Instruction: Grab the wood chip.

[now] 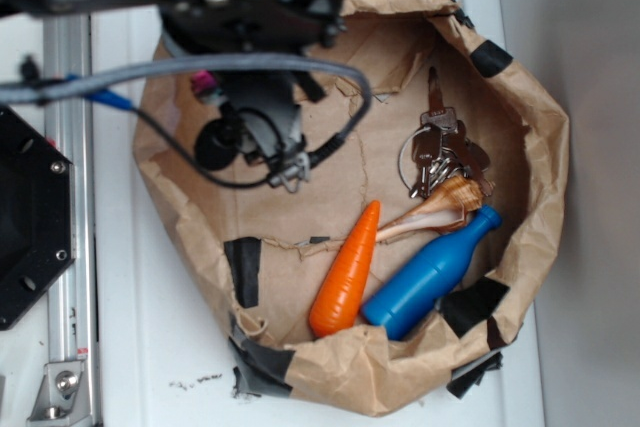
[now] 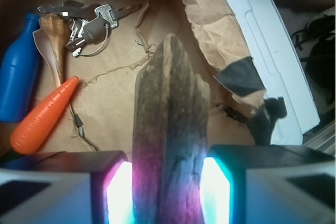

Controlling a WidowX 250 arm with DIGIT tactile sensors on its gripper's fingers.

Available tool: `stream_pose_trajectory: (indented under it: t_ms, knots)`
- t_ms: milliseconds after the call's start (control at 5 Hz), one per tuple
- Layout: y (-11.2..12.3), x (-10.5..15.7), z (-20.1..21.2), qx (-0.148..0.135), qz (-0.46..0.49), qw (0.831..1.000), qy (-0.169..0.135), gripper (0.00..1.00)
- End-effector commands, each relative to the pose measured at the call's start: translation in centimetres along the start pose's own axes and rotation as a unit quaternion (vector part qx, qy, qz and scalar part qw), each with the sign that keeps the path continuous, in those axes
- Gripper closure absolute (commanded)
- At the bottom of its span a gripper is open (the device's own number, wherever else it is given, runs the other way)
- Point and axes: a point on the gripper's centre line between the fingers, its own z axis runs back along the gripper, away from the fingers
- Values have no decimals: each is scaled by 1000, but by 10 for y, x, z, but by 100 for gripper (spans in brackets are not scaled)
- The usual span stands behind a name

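The wood chip [image 2: 170,103] is a rough grey-brown sliver with a pointed far end. In the wrist view it stands between my two lit pads, which press its sides. My gripper [image 2: 168,195] is shut on it, over the brown paper floor. In the exterior view my gripper [image 1: 262,142] hangs over the upper left of the paper basin, and the arm hides the wood chip.
The orange carrot [image 1: 347,272], blue bottle [image 1: 432,272], spiral seashell [image 1: 440,209] and bunch of keys [image 1: 440,152] lie to the right in the basin. A crumpled brown paper wall [image 1: 530,127] with black tape patches rings everything. A metal rail [image 1: 65,247] stands at the left.
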Motion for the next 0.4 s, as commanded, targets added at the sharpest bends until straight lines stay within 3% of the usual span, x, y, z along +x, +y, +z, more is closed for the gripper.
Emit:
stream_pose_trajectory:
  t_ms: [0, 200]
  knots:
    - [-16, 22, 4, 10, 32, 999, 1, 100]
    - [-19, 23, 0, -6, 30, 999, -45, 100]
